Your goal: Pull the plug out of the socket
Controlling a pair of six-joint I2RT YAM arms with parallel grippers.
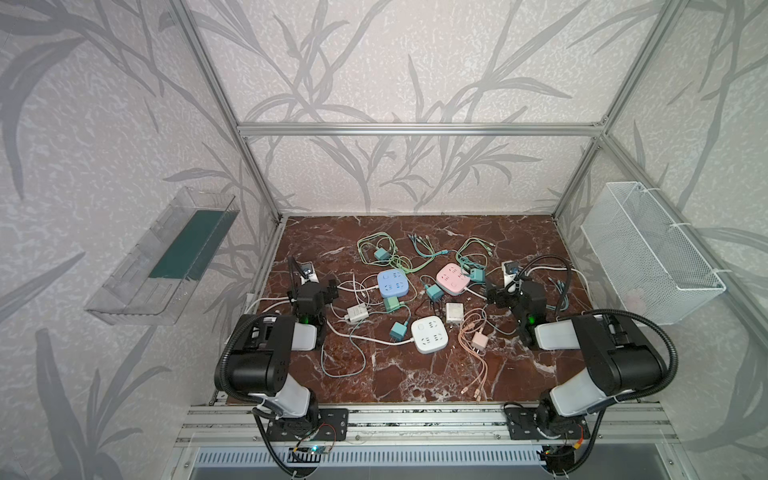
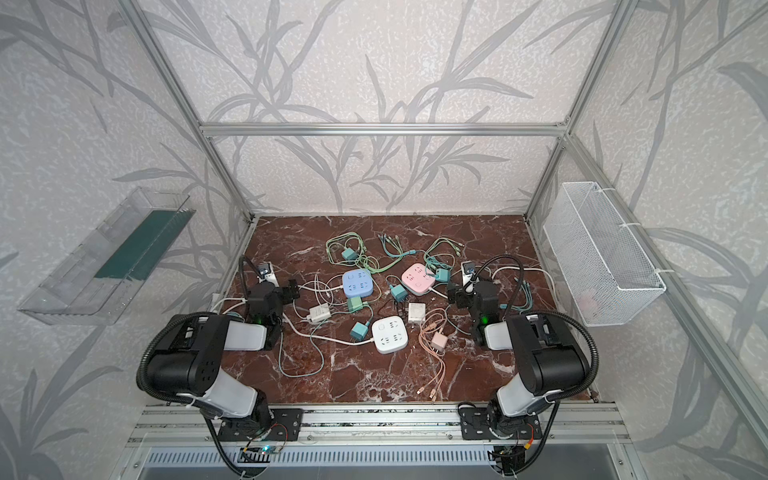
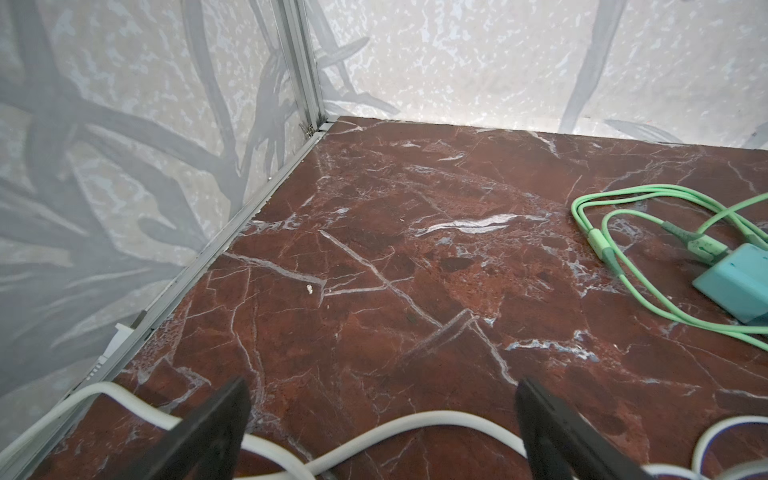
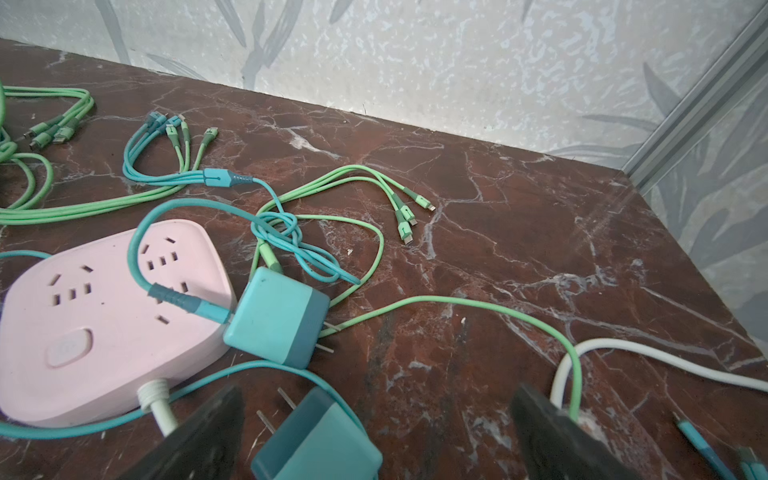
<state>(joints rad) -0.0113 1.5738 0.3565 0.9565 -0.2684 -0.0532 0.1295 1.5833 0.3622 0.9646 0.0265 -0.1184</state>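
The right gripper [image 4: 376,395] is spread wide and empty, low over the tabletop [image 4: 519,257]. A loose teal charger [image 4: 316,444] lies between its jaws with its prongs bare, so closing here would seize a plug that is already free. Just beyond, a second teal charger [image 4: 274,316] leans on the corner of the pink power strip [image 4: 95,324], prongs also out.

The left gripper [image 3: 382,384] is likewise spread and empty above a white cord [image 3: 415,419], which could snag it as the arm moves.

The plug that seems seated is the green plug [image 1: 390,303] at the near edge of the blue power strip [image 1: 392,284], between the two arms; I cannot confirm its prongs are in. The strip looks light and nothing pins it, so a one-armed pull would likely lift it too. The tangled cables [image 4: 286,237] could drag neighbouring things along.
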